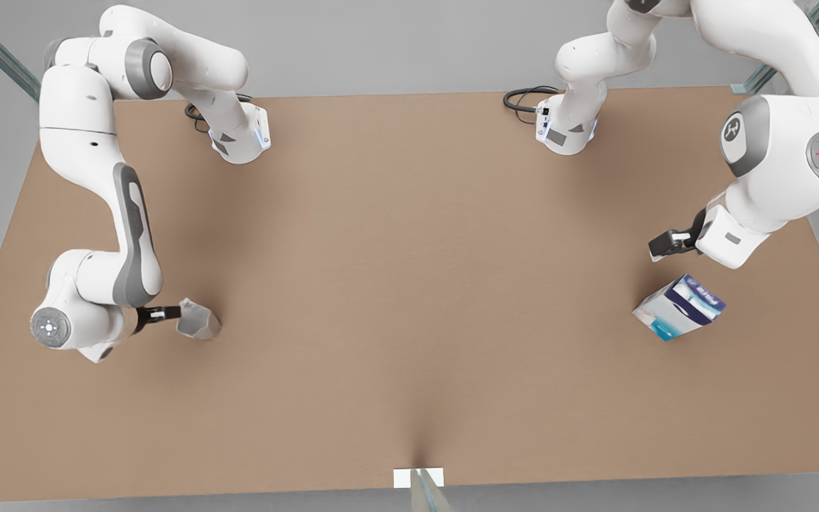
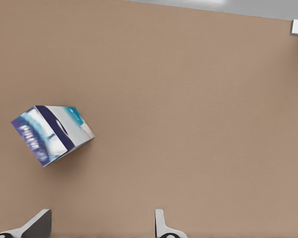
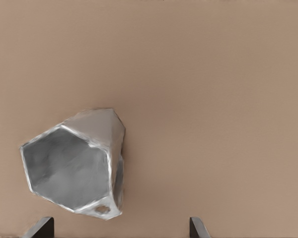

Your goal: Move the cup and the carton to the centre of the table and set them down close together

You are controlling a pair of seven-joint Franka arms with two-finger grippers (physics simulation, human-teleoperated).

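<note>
the table (image 1: 409,299) is big, flat and brown, with grey floor around it. a small white tag (image 1: 419,478) sits at its near edge, in the middle. my two white arms stand at the far edge, and a black cable (image 1: 523,96) curls by one of their bases.

the cup (image 1: 198,320) is on the front view's left side of the table, well away from the middle. it is silvery grey with flat, angled sides. in my right wrist view the cup (image 3: 77,163) shows its wide mouth and a grey inside. my right gripper (image 1: 168,313) is just beside the cup, on the side away from the middle. its fingers (image 3: 39,228) stand apart with nothing between them. i cannot tell if a finger touches the cup.

the carton (image 1: 680,308) is on the front view's right side of the table, also far from the middle. it is white with dark blue and light blue print, and it sits turned at an angle to the table edges. in my left wrist view the carton (image 2: 52,134) lies off to one side of my fingers (image 2: 37,225). my left gripper (image 1: 665,245) hangs near the carton, on its far side, and does not touch it. its fingers are apart and hold nothing.

the cup and the carton are well apart from each other, with bare brown table between them.
</note>
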